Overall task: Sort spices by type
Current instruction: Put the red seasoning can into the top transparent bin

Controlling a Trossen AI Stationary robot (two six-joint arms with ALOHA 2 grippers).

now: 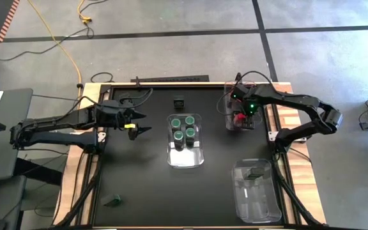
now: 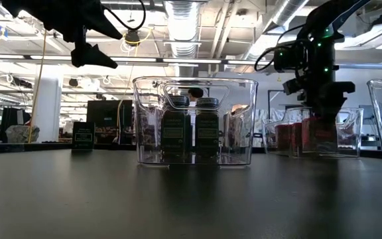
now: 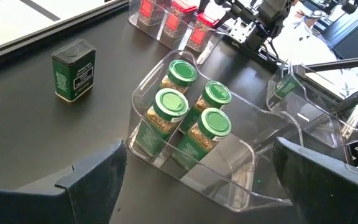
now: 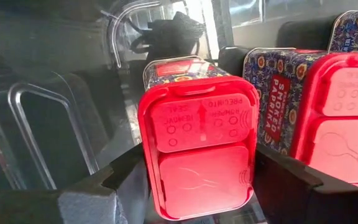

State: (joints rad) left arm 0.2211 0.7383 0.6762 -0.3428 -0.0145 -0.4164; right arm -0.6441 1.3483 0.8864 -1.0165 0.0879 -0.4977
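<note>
Two dark fingers of the right gripper [image 4: 197, 186] straddle a red-lidded paprika tin [image 4: 197, 152], parted just wider than it, down inside the clear bin [image 1: 240, 120] at the surface's [image 1: 139, 185] far right; best lift straight up, clear of the neighbouring tin [image 4: 328, 112]. The left gripper [image 1: 140, 122] hangs wide and empty near the middle bin [image 1: 185, 155] of green-topped jars [image 3: 191, 115], one dark tin [image 3: 74, 70] apart; behind, a bright workshop.
</note>
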